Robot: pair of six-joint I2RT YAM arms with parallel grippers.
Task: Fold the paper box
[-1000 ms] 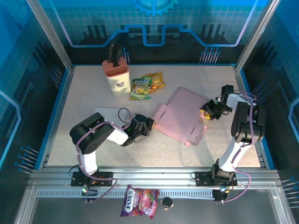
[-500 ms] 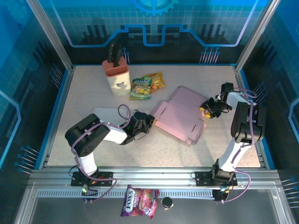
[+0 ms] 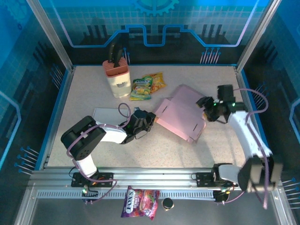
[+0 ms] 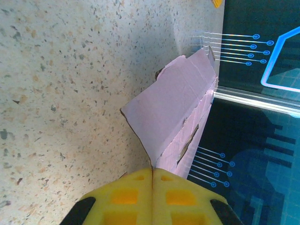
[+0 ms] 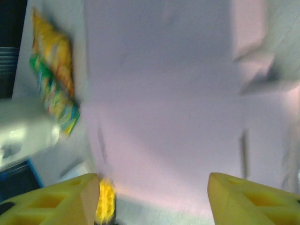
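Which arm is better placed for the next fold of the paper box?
Probably the right. The right gripper hangs open above the paper box, free to push a flap. The left gripper is shut on the box's left edge, anchoring it.

Robotics lab test cell: aluminium frame (image 3: 51, 35), blue circuit-print panels (image 3: 187, 18), speckled tabletop (image 3: 84, 93)

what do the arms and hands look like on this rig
The left arm and right arm have white links with black joints and bases. A thin lilac cable loops along each. The left hand and right hand have chunky yellow fingers with square moulded recesses.
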